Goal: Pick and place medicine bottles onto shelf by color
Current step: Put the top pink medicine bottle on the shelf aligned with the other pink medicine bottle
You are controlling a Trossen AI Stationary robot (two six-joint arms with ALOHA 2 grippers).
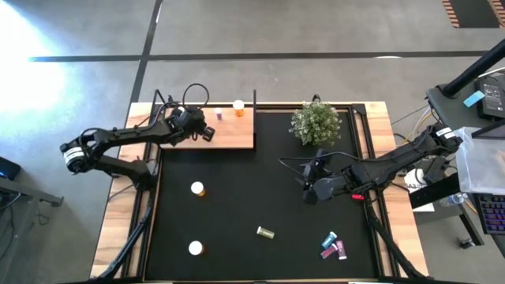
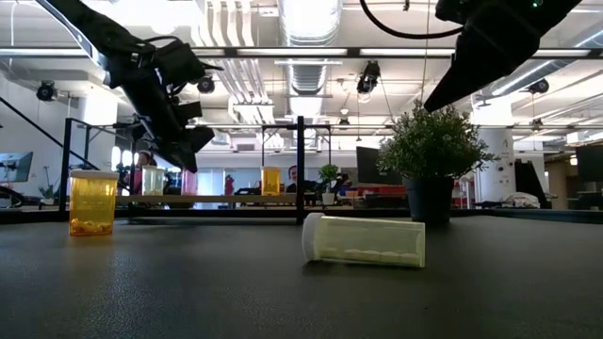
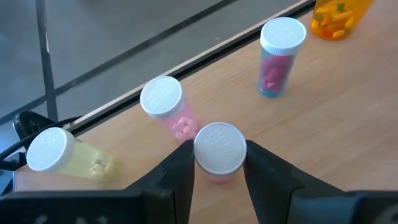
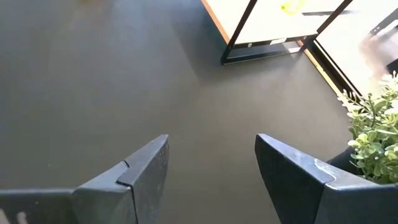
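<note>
The shelf [image 1: 229, 136] is a light-wood board with black posts at the table's far left. My left gripper [image 1: 207, 130] is over it, shut on a pink white-capped bottle [image 3: 219, 149]. Around it on the shelf [image 3: 348, 112] stand a pink bottle [image 3: 165, 102], a yellowish one [image 3: 62, 155], a pink-and-teal one [image 3: 280, 56] and an orange one [image 3: 333, 15]. My right gripper [image 1: 309, 189] hangs open above the black mat, right of centre, its fingers [image 4: 143, 171] with nothing between them. My left gripper pinches the pink bottle between its two fingers [image 3: 180, 171], at the white cap's sides [image 3: 200, 155]. The fingers slant down onto it from the table's left side. The bottle stands upright, cap up. Whether its bottom rests on the shelf is hidden by the cap and fingers.
On the mat stand two orange bottles [image 1: 197, 188] [image 1: 195, 248]. A yellowish bottle [image 1: 265, 232] lies on its side, and teal and purple ones [image 1: 331, 244] lie near the front right. A green plant [image 1: 316, 122] stands at the far right. A black shelf post [image 2: 300, 165] rises by the shelf's right end.
</note>
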